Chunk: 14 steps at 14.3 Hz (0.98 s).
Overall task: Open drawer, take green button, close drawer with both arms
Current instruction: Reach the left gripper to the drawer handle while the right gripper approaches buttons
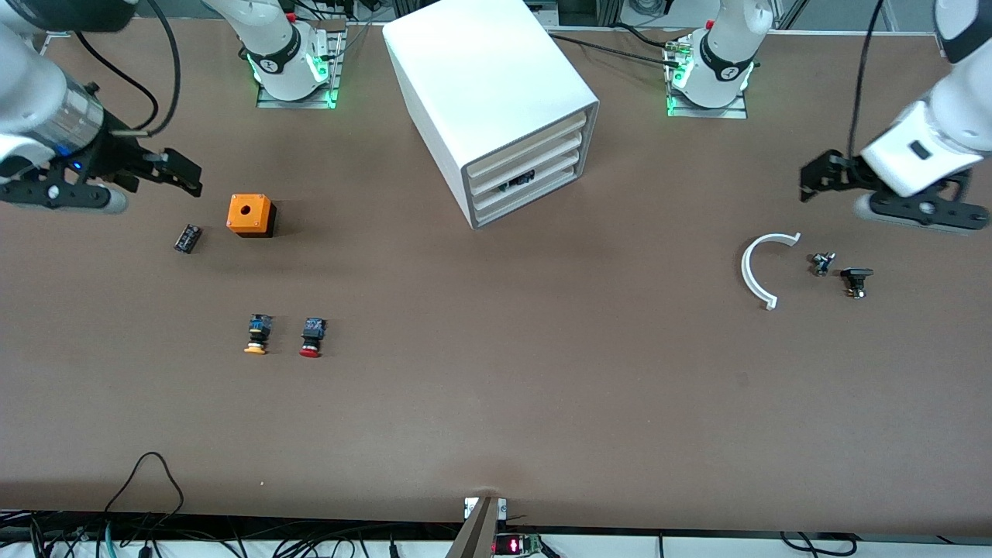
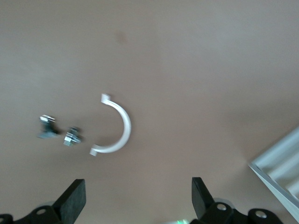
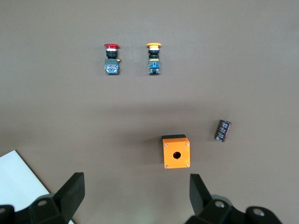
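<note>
The white cabinet (image 1: 496, 93) stands at the middle of the table near the arms' bases, its four drawers (image 1: 535, 167) all pushed in. A small dark object (image 1: 518, 180) shows in a gap between two drawers. The green-capped button is not in view. My left gripper (image 1: 818, 174) hovers open and empty over the table at the left arm's end, its fingers wide apart in the left wrist view (image 2: 138, 186). My right gripper (image 1: 182, 172) hovers open and empty at the right arm's end, near the orange box, and is wide open in the right wrist view (image 3: 136, 182).
An orange box (image 1: 250, 215) and a small black cylinder (image 1: 187, 238) lie below my right gripper. An orange-capped button (image 1: 257, 334) and a red-capped button (image 1: 312, 338) lie nearer the camera. A white curved piece (image 1: 759, 267) and two small metal parts (image 1: 822, 263) lie near my left gripper.
</note>
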### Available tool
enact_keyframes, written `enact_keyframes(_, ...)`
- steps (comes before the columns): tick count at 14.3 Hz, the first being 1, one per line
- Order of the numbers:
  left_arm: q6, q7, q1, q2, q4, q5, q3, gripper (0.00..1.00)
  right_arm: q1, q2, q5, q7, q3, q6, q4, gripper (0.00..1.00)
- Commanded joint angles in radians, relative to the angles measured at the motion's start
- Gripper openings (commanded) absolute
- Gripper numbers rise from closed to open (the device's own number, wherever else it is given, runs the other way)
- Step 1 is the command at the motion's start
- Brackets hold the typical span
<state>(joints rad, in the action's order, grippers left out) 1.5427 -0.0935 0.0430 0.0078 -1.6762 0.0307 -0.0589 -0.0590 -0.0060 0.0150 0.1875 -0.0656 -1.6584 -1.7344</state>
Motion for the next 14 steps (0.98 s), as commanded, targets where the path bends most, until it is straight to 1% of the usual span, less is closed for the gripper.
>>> enact_keyframes(1,-0.09,-0.008,0.014,0.03,0.004,0.078,-0.028,1.0,-0.028,0.067,0.011,0.047,-0.002,-0.044,0.016,0.99)
enact_keyframes(3,-0.124,-0.008,0.017,0.058,0.004,0.171,-0.032,1.0,-0.047,0.127,0.008,0.072,0.0,-0.078,0.038,0.99)
enact_keyframes(5,-0.176,-0.008,0.015,0.096,0.003,0.318,-0.03,1.0,-0.056,0.182,0.008,0.075,0.0,-0.128,0.05,0.99)
enact_keyframes(7,-0.22,-0.008,0.014,0.158,0.0,0.467,-0.032,1.0,-0.082,0.253,0.011,0.121,0.0,-0.156,0.103,0.99)
enact_keyframes(9,-0.224,-0.029,0.015,0.208,-0.005,0.538,-0.035,1.0,-0.084,0.323,0.008,0.155,0.0,-0.156,0.166,0.99)
enact_keyframes(11,-0.208,-0.208,0.012,0.291,-0.008,0.644,-0.045,1.0,-0.091,0.398,0.005,0.219,0.0,-0.156,0.258,0.99)
enact_keyframes(13,-0.153,-0.28,0.0,0.302,-0.037,0.658,-0.045,1.0,-0.126,0.454,0.007,0.312,0.0,-0.155,0.323,0.99)
enact_keyframes(14,-0.126,-0.348,-0.009,0.305,-0.074,0.664,-0.044,1.0,-0.146,0.465,0.008,0.354,0.0,-0.156,0.331,0.99)
